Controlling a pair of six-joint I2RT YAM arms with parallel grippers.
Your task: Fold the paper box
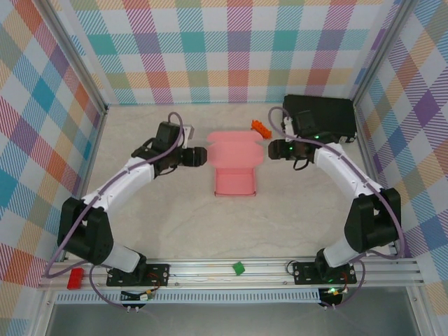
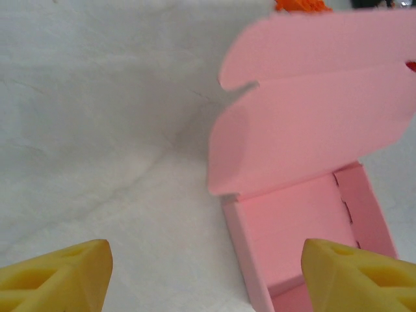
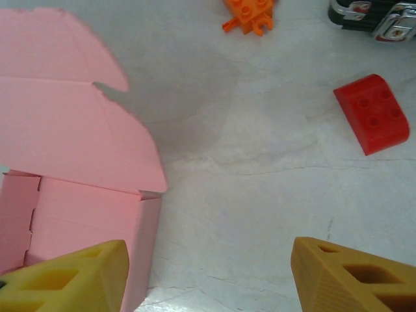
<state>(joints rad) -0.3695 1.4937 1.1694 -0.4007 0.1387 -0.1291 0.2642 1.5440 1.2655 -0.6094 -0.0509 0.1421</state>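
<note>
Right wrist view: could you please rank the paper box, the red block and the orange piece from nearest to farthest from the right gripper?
1. The paper box, on the left of the picture, right next to one fingertip of the right gripper.
2. The red block, further out on the right.
3. The orange piece, at the top edge, farthest ahead.
</note>
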